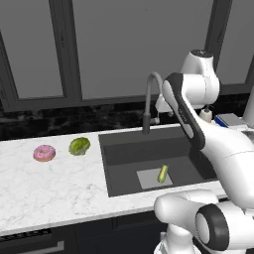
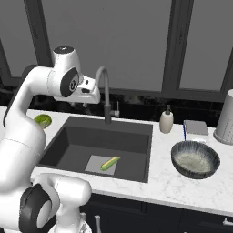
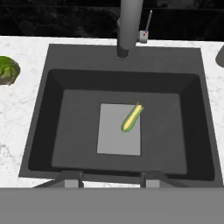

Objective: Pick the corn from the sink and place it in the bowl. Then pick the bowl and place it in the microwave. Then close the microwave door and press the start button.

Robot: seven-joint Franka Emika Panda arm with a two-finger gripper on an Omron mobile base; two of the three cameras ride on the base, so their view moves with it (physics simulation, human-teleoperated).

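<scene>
Marble worktop (image 2: 182, 182) around the sink (image 3: 65, 131), where the corn (image 3: 132, 118) is seen lying diagonally on the light square while the end effector (image 3: 111, 180) is held high above, spread and empty (a straight descent risks clipping the faucet (image 3: 128, 26)).

No text, label, brand, number or sign can be read on anything here.
</scene>
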